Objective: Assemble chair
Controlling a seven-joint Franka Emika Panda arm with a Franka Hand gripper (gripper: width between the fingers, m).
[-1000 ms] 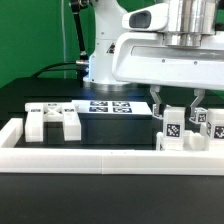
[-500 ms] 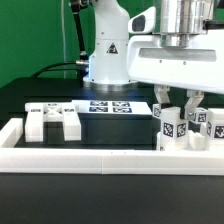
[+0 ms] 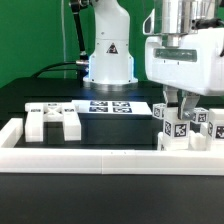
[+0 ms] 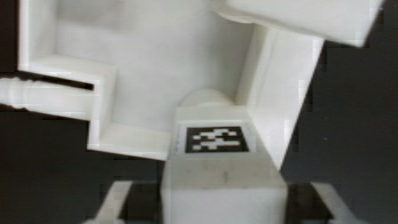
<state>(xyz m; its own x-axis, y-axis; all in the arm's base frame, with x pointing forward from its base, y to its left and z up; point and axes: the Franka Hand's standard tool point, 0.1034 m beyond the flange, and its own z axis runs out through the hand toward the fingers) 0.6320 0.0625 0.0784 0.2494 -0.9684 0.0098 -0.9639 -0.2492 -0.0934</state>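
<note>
Chair pieces are matte white blocks with black-and-white tags. A tagged post (image 4: 217,150) stands between my fingers (image 4: 128,200), and the gripper (image 4: 221,205) is opening around it. Behind the post lies a larger white chair piece (image 4: 160,70) with a side peg (image 4: 36,95). In the exterior view the gripper (image 3: 178,104) hangs over a cluster of tagged chair pieces (image 3: 173,129) at that view's right. More chair pieces (image 3: 50,119) sit at its left.
The marker board (image 3: 110,106) lies flat behind the middle of the table. A long low white border frame (image 3: 100,158) runs along the front and up the left side. The arm's base (image 3: 108,55) stands at the back.
The hand has turned in place over the tagged pieces. The jaws, shut on the post before, are now opening.
</note>
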